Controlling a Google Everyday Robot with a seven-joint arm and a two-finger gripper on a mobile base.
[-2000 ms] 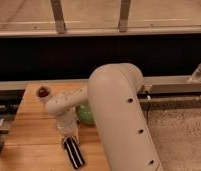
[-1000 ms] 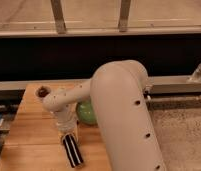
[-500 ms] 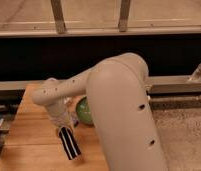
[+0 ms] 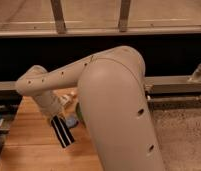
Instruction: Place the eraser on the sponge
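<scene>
The eraser (image 4: 62,132), a long black block with white lengthwise stripes, hangs tilted well above the wooden table (image 4: 29,145). Its upper end is in my gripper (image 4: 55,118), which is shut on it at the end of the pale forearm. The sponge (image 4: 72,121) shows as a small light-blue patch right beside the eraser's upper right side, partly hidden by my arm. I cannot tell whether the eraser touches it.
My bulky arm (image 4: 114,110) fills the middle and right of the view and hides most of the table behind it. A small pale object (image 4: 64,101) lies behind the gripper. A dark rail and glass panels run along the back, and speckled floor (image 4: 184,135) lies to the right.
The arm has swung higher and closer, carrying the eraser up off the table and toward the left. The green bowl is now hidden behind the arm, and the blue sponge has come into view.
</scene>
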